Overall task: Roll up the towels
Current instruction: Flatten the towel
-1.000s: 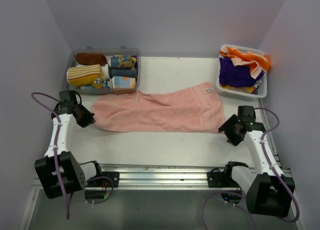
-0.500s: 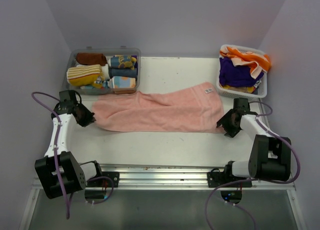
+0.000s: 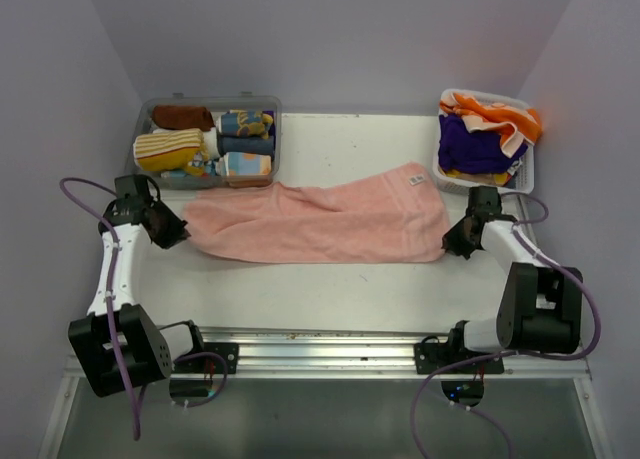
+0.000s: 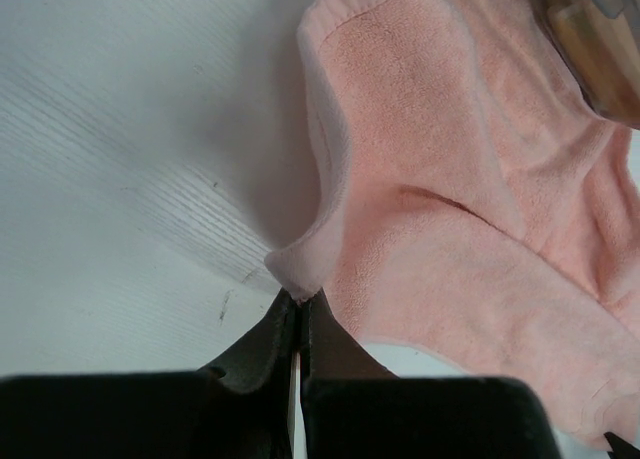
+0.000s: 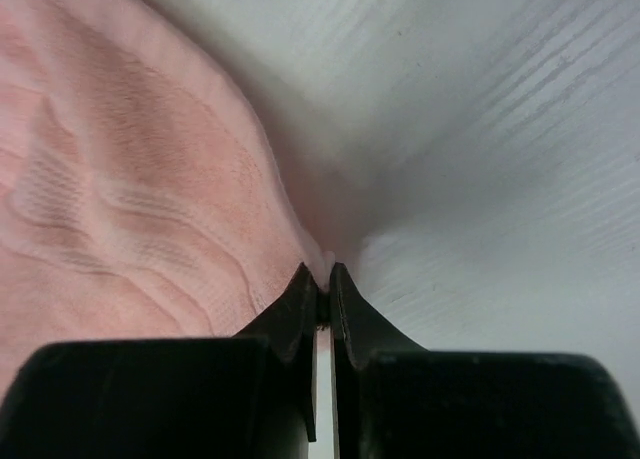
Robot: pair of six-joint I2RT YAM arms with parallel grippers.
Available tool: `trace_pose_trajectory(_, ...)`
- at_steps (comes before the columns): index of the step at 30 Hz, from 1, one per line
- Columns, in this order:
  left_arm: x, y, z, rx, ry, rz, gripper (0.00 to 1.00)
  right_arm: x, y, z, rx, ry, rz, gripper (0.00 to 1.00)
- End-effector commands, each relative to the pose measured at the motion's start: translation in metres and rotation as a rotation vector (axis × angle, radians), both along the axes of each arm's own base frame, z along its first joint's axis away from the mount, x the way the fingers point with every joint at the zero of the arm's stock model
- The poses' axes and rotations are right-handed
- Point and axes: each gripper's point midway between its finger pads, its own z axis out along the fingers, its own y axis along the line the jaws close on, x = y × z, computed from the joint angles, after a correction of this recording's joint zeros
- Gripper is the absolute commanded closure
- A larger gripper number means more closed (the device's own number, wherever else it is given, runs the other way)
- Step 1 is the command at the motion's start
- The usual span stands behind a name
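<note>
A pink towel [image 3: 320,222] with a white label [image 3: 417,181] lies spread across the middle of the table. My left gripper [image 3: 178,235] is shut on its left edge; the left wrist view shows a pinch of pink towel [image 4: 420,179] between the closed tips of that gripper [image 4: 299,297]. My right gripper [image 3: 455,241] is shut on the towel's right lower corner, and the right wrist view has the pink towel [image 5: 130,179] hem nipped at the tips of that gripper [image 5: 323,291]. More towels, orange [image 3: 495,116] and purple [image 3: 475,147], sit in the white basket [image 3: 488,186].
A clear bin [image 3: 272,109] at the back left holds several rolled towels, among them a striped yellow one [image 3: 167,149]. The white basket stands at the back right, close beside my right arm. Purple walls close in on both sides. A metal rail [image 3: 320,344] runs along the near edge.
My right gripper has moved up to the towel's right corner and shut on it; it was open and apart a second ago. The left gripper has stayed shut on the left edge.
</note>
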Motion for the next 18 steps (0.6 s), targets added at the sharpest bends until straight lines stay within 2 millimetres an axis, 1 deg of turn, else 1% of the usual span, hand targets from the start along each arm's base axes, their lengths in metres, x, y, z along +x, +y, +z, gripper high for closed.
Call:
trace_pose_trajectory(1, 0.019, 0.002, 0.045, 0.026, -0.111, -0.053, 1.0, 0.034, -0.014, 0.066, -0.066, -0.173, -0.027, 1.0)
trace_pose_trajectory(2, 0.02, 0.002, 0.051, 0.025, -0.115, -0.056, 1.0, 0.033, -0.016, 0.087, -0.084, -0.215, -0.026, 1.0)
trace_pose_trajectory(3, 0.022, 0.003, 0.06, 0.034, -0.133, -0.06, 1.0, 0.043, -0.021, 0.115, -0.113, -0.276, -0.031, 1.0)
trace_pose_trajectory(4, 0.03, 0.005, 0.08, 0.051, -0.179, -0.062, 1.0, 0.045, -0.023, 0.132, -0.127, -0.311, -0.029, 1.0)
trace_pose_trajectory(5, 0.033, 0.006, 0.093, 0.058, -0.211, -0.06, 1.0, 0.043, -0.024, 0.146, -0.137, -0.323, -0.027, 1.0)
trace_pose_trajectory(6, 0.037, 0.006, 0.108, 0.066, -0.254, -0.056, 1.0, 0.049, -0.026, 0.182, -0.156, -0.407, -0.028, 1.0)
trace_pose_trajectory(7, 0.044, 0.006, 0.134, 0.076, -0.323, -0.065, 1.0, 0.049, -0.029, 0.198, -0.172, -0.439, -0.033, 1.0)
trace_pose_trajectory(8, 0.048, 0.007, 0.15, 0.086, -0.372, -0.062, 1.0, 0.046, -0.03, 0.212, -0.181, -0.456, -0.037, 1.0)
trace_pose_trajectory(9, 0.05, 0.007, 0.167, 0.099, -0.419, -0.061, 1.0, 0.046, -0.031, 0.245, -0.205, -0.537, -0.035, 1.0)
trace_pose_trajectory(10, 0.053, 0.007, 0.193, 0.116, -0.485, -0.063, 1.0, 0.044, -0.035, 0.26, -0.229, -0.569, -0.049, 1.0)
trace_pose_trajectory(11, 0.054, 0.007, 0.208, 0.124, -0.524, -0.057, 1.0, 0.038, -0.038, 0.271, -0.247, -0.587, -0.058, 1.0)
trace_pose_trajectory(12, 0.054, 0.007, 0.221, 0.13, -0.554, -0.056, 1.0, 0.033, -0.039, 0.296, -0.265, -0.644, -0.067, 1.0)
trace_pose_trajectory(13, 0.053, 0.006, 0.241, 0.143, -0.604, -0.053, 1.0, 0.028, -0.04, 0.309, -0.277, -0.672, -0.076, 1.0)
trace_pose_trajectory(14, 0.054, 0.005, 0.255, 0.146, -0.652, -0.051, 1.0, 0.022, -0.043, 0.317, -0.293, -0.682, -0.086, 1.0)
trace_pose_trajectory(15, 0.049, 0.002, 0.27, 0.152, -0.708, -0.053, 1.0, 0.017, -0.043, 0.337, -0.305, -0.725, -0.086, 1.0)
trace_pose_trajectory(16, 0.046, -0.001, 0.28, 0.151, -0.744, -0.06, 1.0, 0.009, -0.043, 0.35, -0.317, -0.758, -0.09, 1.0)
trace_pose_trajectory(17, 0.045, -0.004, 0.291, 0.152, -0.78, -0.068, 1.0, 0.002, -0.043, 0.356, -0.325, -0.76, -0.089, 1.0)
trace_pose_trajectory(18, 0.04, -0.006, 0.305, 0.157, -0.815, -0.071, 1.0, -0.005, -0.046, 0.372, -0.348, -0.79, -0.096, 1.0)
